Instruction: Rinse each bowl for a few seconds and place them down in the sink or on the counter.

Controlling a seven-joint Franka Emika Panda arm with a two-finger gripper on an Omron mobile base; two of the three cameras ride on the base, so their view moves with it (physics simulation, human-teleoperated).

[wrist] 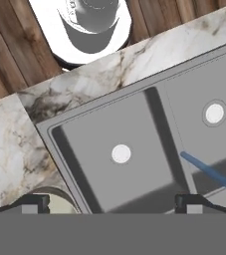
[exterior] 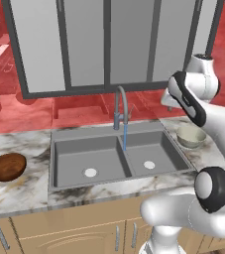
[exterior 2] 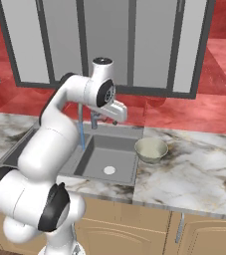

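Water runs from the faucet (exterior: 121, 106) into the sink (exterior: 115, 158). The gripper (wrist: 112, 201) hangs wide and empty above; the pale bowl (exterior: 191, 135), probably nearest, sits at its four o'clock. Descend squarely over its rim. The brown bowl (exterior: 7, 166) waits at the sink's nine o'clock.

Fingers (wrist: 35, 201) wide apart, empty, downward
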